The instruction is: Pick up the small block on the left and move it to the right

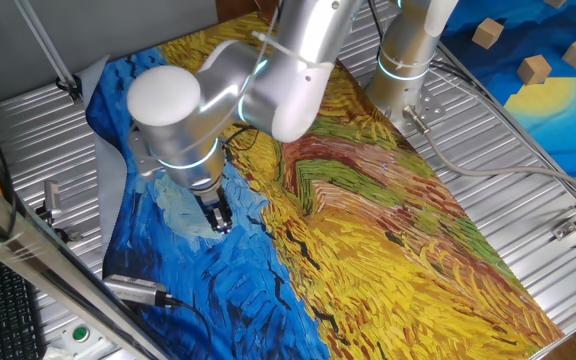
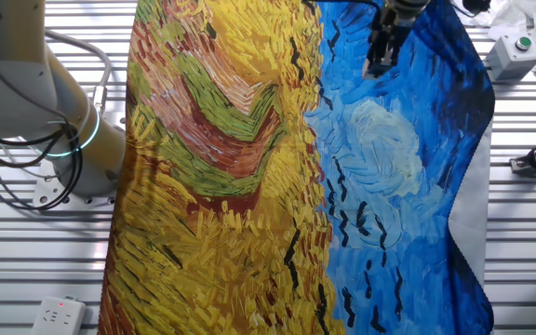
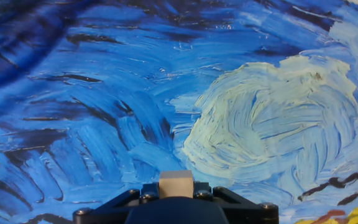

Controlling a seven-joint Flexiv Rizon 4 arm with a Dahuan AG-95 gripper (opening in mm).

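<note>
So we've got the small block (image 3: 176, 184) pinched at bottom center of the hand view, gripper (image 1: 219, 221) clenched on it low over the painted cloth's (image 2: 408, 242) blue part, ready to carry.

the table (image 1: 488, 190) is a ribbed, silvery metal surface, its slats showing along every side. a large painted cloth (image 1: 388, 230) lies flat across most of it: thick yellow, green and rust strokes over one part, deep blue with a pale swirl over the other. one blue corner hangs past a grey underlay (image 1: 108, 190). in the other fixed view, a white power strip (image 2: 59, 314) sits on the bare slats near the yellow edge, and a small grey box with a green button (image 2: 515, 51) rests beside the blue edge. a second painted cloth (image 1: 548, 90), blue with a yellow disc, lies further off, with five larger tan wooden blocks (image 1: 534, 69) on it.
</note>
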